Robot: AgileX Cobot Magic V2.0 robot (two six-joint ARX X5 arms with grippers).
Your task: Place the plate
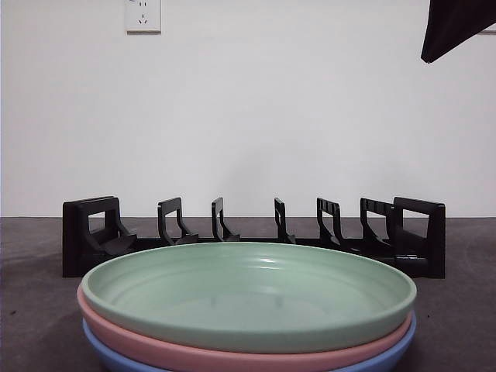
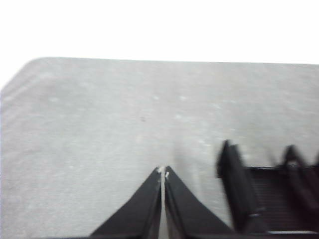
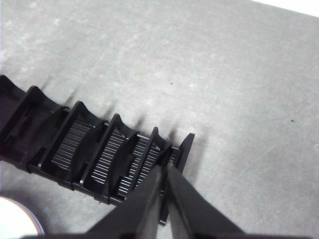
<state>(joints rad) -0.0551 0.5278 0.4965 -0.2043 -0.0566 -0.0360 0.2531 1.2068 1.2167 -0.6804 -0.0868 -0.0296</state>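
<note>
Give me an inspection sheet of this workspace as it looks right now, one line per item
Surface: dark grey table, bare around the rack.
Job's things: green plate on top of a pink plate and a blue plate, stacked at the front; black dish rack behind them, every slot empty.
Clutter: nothing seen.
Grippers: left gripper shut, empty, above the table beside one rack end; right gripper shut, empty, above the other rack end. A black arm tip shows at a top corner of the front view.
Cables: nothing seen.
Surroundings: white wall with a power socket.
</note>
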